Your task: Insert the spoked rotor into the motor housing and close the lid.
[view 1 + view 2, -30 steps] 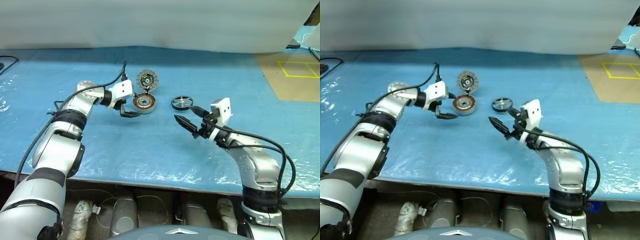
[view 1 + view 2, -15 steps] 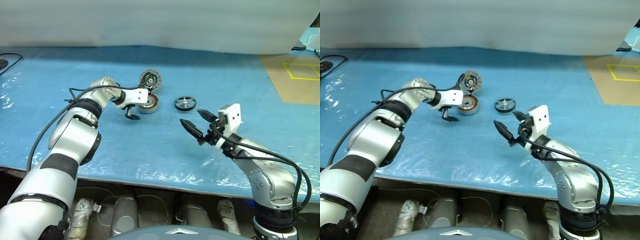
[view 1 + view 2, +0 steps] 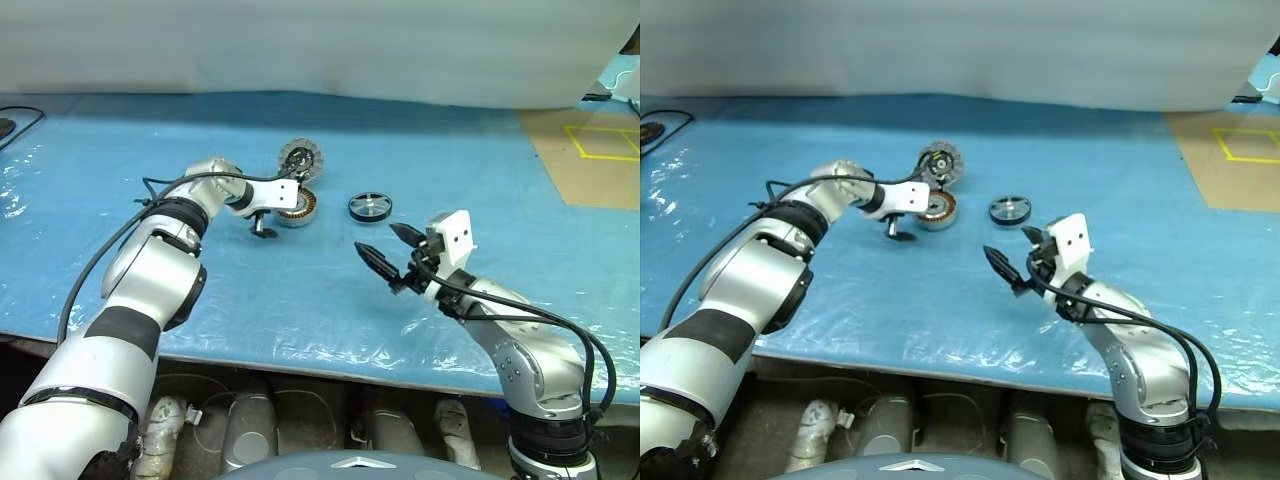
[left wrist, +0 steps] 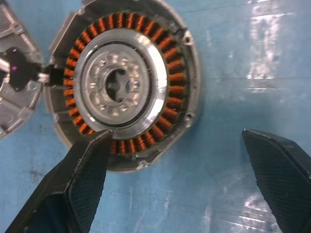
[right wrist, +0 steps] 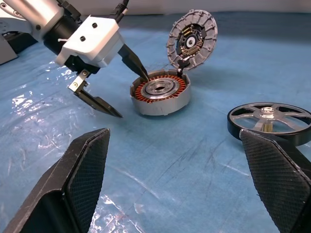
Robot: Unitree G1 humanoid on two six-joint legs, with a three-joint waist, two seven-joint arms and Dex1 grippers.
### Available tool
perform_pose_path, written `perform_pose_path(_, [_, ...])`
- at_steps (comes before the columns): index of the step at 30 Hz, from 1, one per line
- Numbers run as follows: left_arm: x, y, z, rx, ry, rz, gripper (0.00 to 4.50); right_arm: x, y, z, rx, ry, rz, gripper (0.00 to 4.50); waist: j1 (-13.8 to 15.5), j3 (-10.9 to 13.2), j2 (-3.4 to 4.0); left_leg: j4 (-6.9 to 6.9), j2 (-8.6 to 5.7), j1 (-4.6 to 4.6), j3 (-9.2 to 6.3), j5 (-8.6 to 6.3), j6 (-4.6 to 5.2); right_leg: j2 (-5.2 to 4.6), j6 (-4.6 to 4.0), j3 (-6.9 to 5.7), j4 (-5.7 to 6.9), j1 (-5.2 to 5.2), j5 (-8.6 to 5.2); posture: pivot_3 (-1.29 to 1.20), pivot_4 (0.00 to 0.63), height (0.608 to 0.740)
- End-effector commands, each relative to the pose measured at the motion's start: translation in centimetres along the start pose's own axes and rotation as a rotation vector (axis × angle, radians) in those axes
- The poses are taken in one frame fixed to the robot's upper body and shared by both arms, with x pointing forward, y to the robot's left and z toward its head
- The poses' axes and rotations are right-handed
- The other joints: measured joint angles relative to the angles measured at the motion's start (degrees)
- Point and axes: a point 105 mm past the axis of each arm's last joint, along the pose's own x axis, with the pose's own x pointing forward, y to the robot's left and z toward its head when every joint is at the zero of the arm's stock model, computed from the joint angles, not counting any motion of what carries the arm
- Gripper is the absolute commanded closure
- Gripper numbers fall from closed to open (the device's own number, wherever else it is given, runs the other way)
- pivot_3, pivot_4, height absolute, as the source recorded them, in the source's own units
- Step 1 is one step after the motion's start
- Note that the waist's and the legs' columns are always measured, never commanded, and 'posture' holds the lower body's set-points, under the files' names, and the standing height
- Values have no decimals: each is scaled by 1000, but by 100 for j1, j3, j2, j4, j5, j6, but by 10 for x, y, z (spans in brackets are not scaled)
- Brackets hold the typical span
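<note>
The housing (image 3: 295,208) is seen resting on the blue-covered worktop (image 3: 450,170), its ring of copper windings and silver hub facing up. The lid (image 3: 300,158) is stood open on edge at the far side of the housing, touching its rim, with the ribbed rim and dark inner parts turned toward the robot. The rotor (image 3: 370,207) is laid flat on the worktop to the right of the housing, near it but apart, untouched by either tool.

The left tool (image 3: 264,222) is held over the near left edge of the housing, pointed steeply down, with its fingers spread wide and nothing between them. In the left wrist view, one finger (image 4: 87,174) is seen over the housing's rim by the windings, while the other is set over bare worktop beside it; whether the rim is touched cannot be told.

The right tool (image 3: 390,258) is held above the worktop nearer the robot, roughly level and aimed toward the parts, well short of the rotor. Its fingers are spread wide and nothing is held.
</note>
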Motion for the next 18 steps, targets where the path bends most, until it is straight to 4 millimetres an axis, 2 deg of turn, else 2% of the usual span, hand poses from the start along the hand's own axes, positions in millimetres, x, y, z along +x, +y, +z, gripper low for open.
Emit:
perform_pose_path(1, [-3,8,4,5,5,29,0,-3,5,10,-27,-44,12,14,1,0,0,-1,0,-1,0,0,0,0,-13,0,-1,0,8,0,150,740])
perform_pose_path(6, [3,1,6,16,3,-3,0,-6,3,8,-31,-35,-9,14,12,0,-1,-2,0,-1,-3,0,1,0,-17,-1,-4,3,10,0,150,740])
perform_pose_path(12, [8,0,6,25,16,22,0,-7,5,6,-29,-31,-16,14,27,1,-1,0,0,5,-9,-2,4,-1,8,-3,-7,15,-4,0,150,740])
perform_pose_path(18, [6,5,17,20,-24,29,0,-7,6,3,-28,-19,-15,14,37,1,-1,-1,2,7,-20,-3,5,-1,10,-9,-18,28,-3,0,150,740])
